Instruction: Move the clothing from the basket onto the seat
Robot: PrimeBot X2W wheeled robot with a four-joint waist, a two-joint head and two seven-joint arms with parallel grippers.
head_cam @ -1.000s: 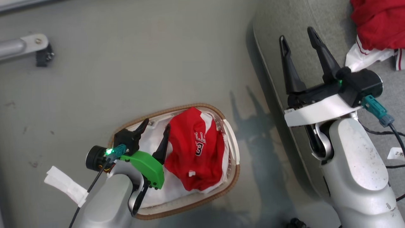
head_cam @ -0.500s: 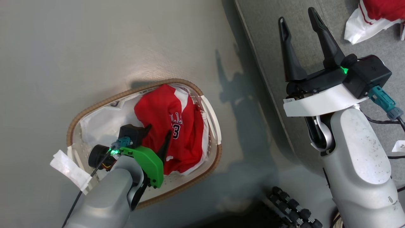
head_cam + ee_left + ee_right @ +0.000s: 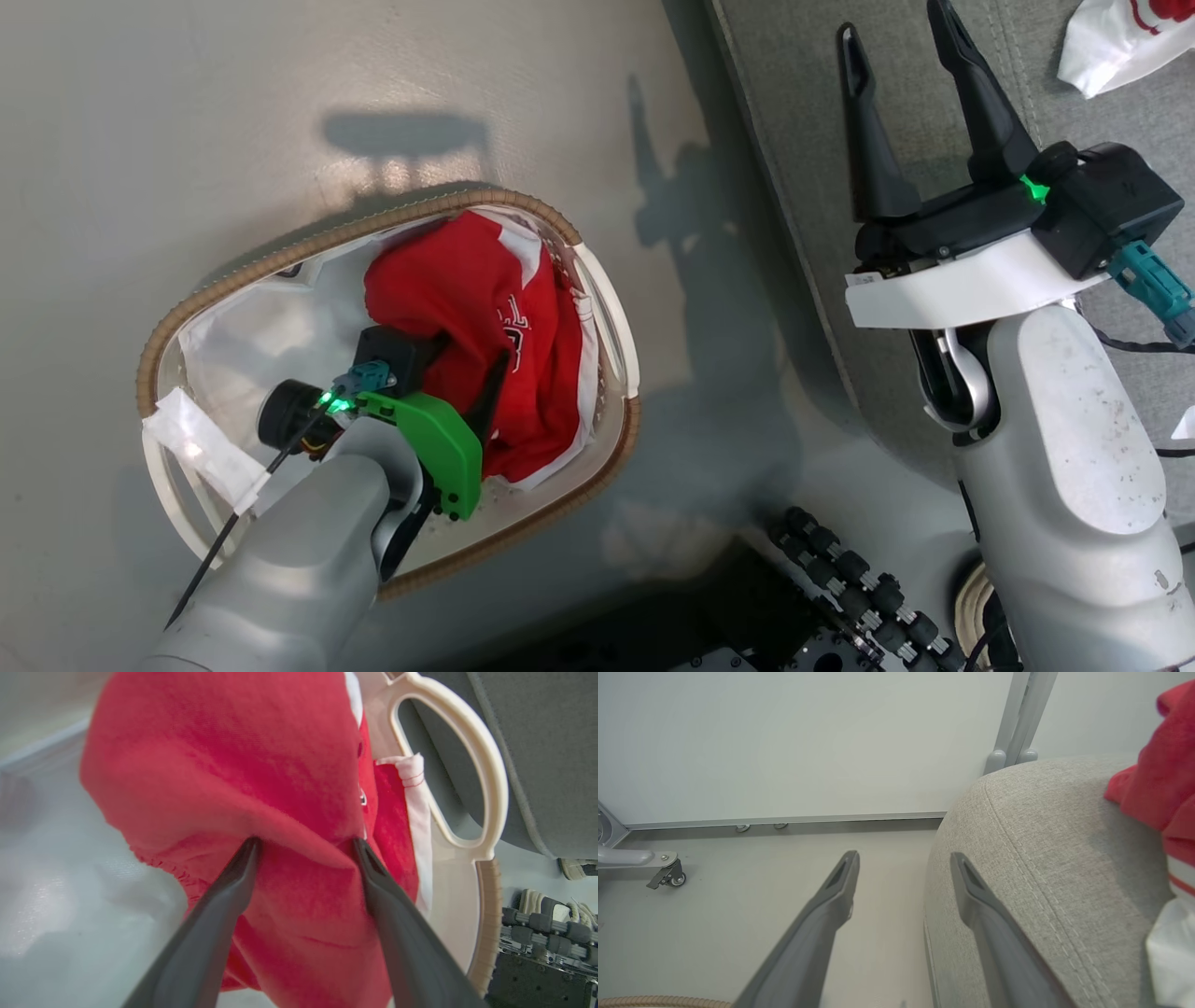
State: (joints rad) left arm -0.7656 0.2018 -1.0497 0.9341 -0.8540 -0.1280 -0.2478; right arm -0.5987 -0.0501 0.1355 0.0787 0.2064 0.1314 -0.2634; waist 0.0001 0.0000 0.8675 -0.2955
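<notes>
Since half a second ago your left claw has sunk deeper into the jersey. The cloth now humps over one finger, and the lettering is creased so that only a scrap of it reads. The head camera has swung too, so discount the shift of the whole scene.

Jersey: red, white trim along its right edge, crumpled in a mound. It lies in the right half of the basket, on the white liner.

Left claw: fingers spread, both tips pressed into the red cloth, a ridge of it raised between them. Nothing is pinched yet.

Basket: oval, brown woven rim, cream handle loop on the side towards the seat. It stands on the floor, near the seat but apart from it, with a strip of bare floor between.

Seat: grey fabric, rounded edge with a stitched seam. You have open cushion ahead of the right claw, which is spread, holds nothing and hangs over the seat's edge.

Second garment: red and white, on the seat at its far right.
</notes>
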